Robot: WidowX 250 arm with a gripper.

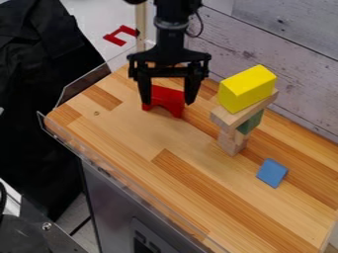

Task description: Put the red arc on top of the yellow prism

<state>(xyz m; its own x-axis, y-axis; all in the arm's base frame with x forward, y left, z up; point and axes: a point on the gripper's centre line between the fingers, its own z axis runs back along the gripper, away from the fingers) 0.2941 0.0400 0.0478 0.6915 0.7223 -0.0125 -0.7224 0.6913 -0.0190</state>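
The black pincer (169, 103) hangs over the far part of the wooden surface (178, 143), its two fingers spread wide and pointing down. The red arc (167, 94) is between them, resting on the surface with its hollow facing down, so it stands on its two feet. A little space shows between the arc and the finger nearer the tower, which suggests the arc is not clamped; whether the other finger touches it cannot be told. The wide spread seems meant to let the fingers come round both ends of the arc before closing, keeping it upright for the lift.

The yellow prism (247, 88) lies on a flat wooden block (228, 118), which serves as a platform. Beneath that, a green block (251, 122) and a wooden block (231, 142) help carry the load. The prism's broad upper face looks like a ready seat for the arc's two feet. The raised platform juts past its narrower supports, so a sideways knock or hard press could topple the pile.

The step in hand appears to be grasping the arc; raising it well above the tower and lowering it gently remain. The blue block (273, 173) sits apart, near the tower's foot, with no part in the task.
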